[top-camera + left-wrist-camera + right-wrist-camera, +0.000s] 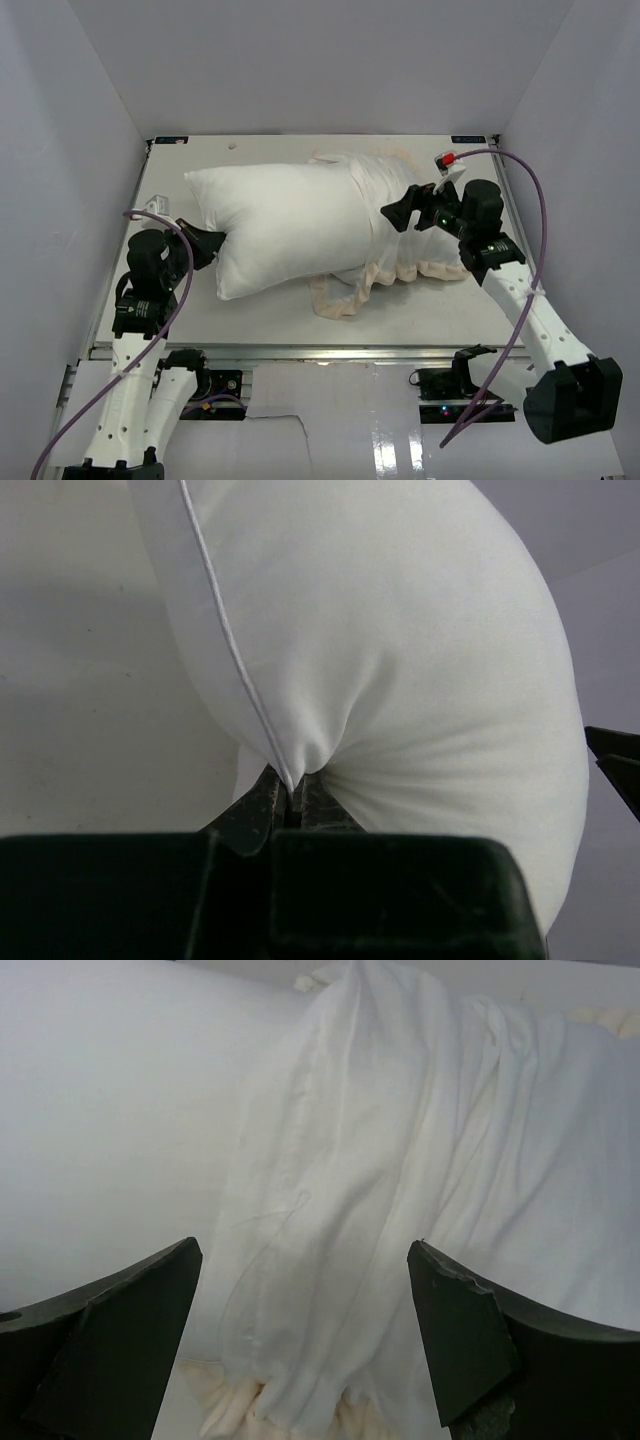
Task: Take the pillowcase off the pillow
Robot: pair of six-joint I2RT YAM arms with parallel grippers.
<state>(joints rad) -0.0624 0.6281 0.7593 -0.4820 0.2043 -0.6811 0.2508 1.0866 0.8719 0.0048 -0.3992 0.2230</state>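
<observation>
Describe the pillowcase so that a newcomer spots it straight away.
On the pale table lies a large plump white fabric pillow. Bunched round its right end is the thin white fabric pillowcase. Unlike the smooth pillow, it is wrinkled and edged with a cream ruffled frill.

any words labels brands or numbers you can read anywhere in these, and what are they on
No text can be read in any of the three views.
pillow: plain white, no tag or print showing.
pillowcase: white fabric with a cream frill, no label showing.
corner marks at the far edge of the table: too small to read, if they hold text at all.
</observation>
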